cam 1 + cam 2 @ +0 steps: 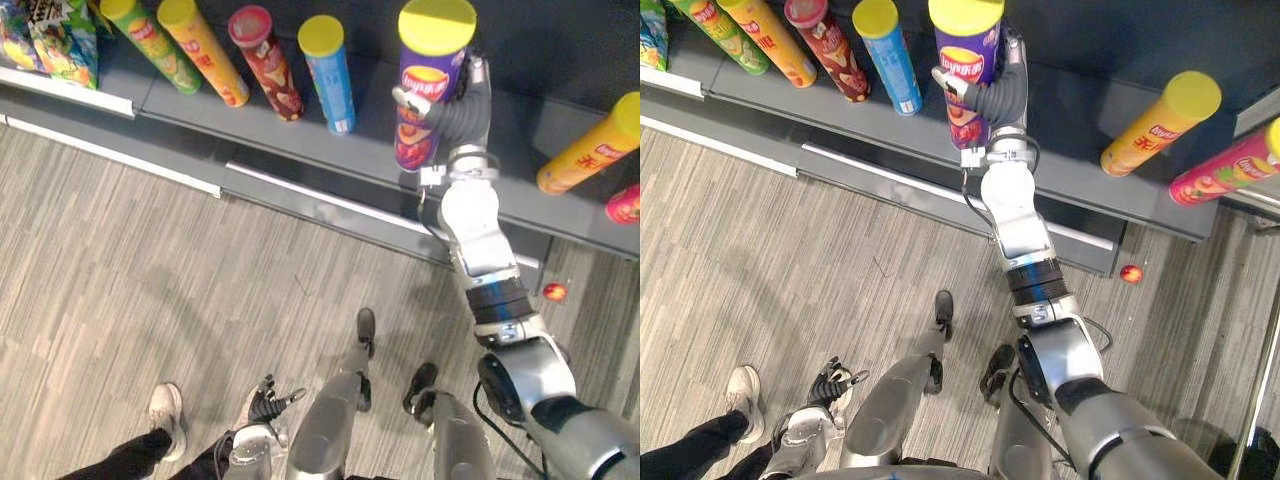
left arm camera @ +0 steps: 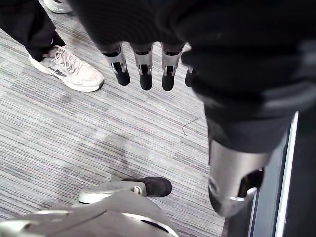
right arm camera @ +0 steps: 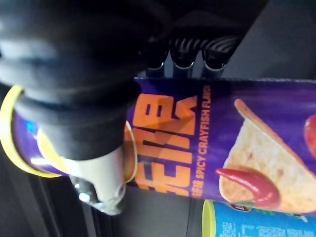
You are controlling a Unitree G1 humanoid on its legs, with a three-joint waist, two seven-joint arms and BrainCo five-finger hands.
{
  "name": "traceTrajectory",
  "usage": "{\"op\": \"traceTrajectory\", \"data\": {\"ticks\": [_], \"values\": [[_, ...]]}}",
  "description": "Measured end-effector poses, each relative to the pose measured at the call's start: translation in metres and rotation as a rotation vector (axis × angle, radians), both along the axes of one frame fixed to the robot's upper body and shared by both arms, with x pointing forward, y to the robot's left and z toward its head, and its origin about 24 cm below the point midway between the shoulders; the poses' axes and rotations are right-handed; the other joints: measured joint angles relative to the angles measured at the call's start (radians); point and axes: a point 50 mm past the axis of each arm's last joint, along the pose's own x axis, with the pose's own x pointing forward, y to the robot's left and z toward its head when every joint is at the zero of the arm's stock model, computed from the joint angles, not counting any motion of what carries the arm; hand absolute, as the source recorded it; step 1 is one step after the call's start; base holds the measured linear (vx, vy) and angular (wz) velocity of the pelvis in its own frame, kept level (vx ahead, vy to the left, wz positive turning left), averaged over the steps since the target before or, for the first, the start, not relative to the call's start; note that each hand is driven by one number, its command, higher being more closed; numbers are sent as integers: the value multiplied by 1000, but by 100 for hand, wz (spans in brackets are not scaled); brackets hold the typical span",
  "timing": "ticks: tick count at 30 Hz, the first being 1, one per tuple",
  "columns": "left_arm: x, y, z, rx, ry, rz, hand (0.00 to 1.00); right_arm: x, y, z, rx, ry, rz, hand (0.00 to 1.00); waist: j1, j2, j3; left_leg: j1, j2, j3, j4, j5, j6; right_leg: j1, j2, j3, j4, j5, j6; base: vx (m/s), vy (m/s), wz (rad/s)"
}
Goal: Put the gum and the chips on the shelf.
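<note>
Floor: grey striped carpet floor [image 1: 200, 290], fine pale and dark lines in slanted bands, reaching the foot of the shelving.
Shelf: dark grey shelf [image 1: 520, 140] of flat matt board, crossing the top of the head views.
Back panel: darker matt panel [image 1: 560, 40] rising behind the shelf.
Base: dark grey plinth [image 1: 320, 212] below the shelf, a thin silver strip [image 1: 300, 189] along its upper edge.
Left base: long white strip [image 1: 110, 154] where shelving meets floor.
Right edge: slanting silver metal bar [image 1: 1257, 390].

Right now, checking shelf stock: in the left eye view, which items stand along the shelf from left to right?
Snack bags, green can, orange can, red can, blue can, purple can held in the right hand, yellow can, pink can.
</note>
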Motion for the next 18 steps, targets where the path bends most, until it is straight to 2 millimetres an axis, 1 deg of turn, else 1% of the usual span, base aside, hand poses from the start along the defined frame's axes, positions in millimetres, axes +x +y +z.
{"op": "traceTrajectory", "data": {"ticks": [3,6,7,9,10,12,14,15,18], "values": [[5,-2,2,4,-14,-16,0,1,-3,6,4,-12,-43,100,4,11,16,-12,3,0,0,4,0,-20,-1,-1,23,-4,-6,8,-88,-1],[10,-4,6,-15,-42,-9,0,1,-11,11,23,-33,-109,100,4,18,32,-24,5,0,0,15,1,-37,-2,-2,34,-8,-11,9,-75,-1],[13,-6,8,-15,-55,-20,0,1,-15,15,34,-41,-133,100,4,25,40,-26,6,0,0,15,0,-40,-2,-3,36,-9,-13,-3,-71,1],[16,-8,10,-13,-69,-33,0,0,-17,20,33,-68,-171,100,5,27,41,-42,5,-1,0,19,-2,-59,-5,-4,48,-16,-14,-8,-79,3],[20,-11,12,-13,-85,-43,0,-1,-19,25,37,-84,-198,100,6,34,45,-52,6,-5,0,22,-2,-70,-6,-9,56,-18,-15,-6,-77,8],[22,-13,13,-13,-97,-53,0,2,-20,29,31,-90,-234,100,6,38,47,-61,4,-10,0,26,-2,-83,-11,-16,70,-24,-17,-5,-80,11],[23,-14,14,-12,-101,-58,0,2,-24,32,18,-98,-268,100,9,45,50,-68,3,-21,0,29,-5,-89,-13,-25,78,-27,-21,-2,-89,12],[25,-15,14,-12,-105,-60,0,2,-28,34,23,-106,-291,100,20,48,51,-74,3,-22,0,30,-6,-96,-15,-26,83,-33,-22,-10,-79,10],[26,-18,15,-30,-111,-51,0,2,-31,42,51,-114,-311,100,29,58,56,-92,3,-25,0,35,-10,-118,-17,-29,93,-38,-25,-8,-76,5]]}}
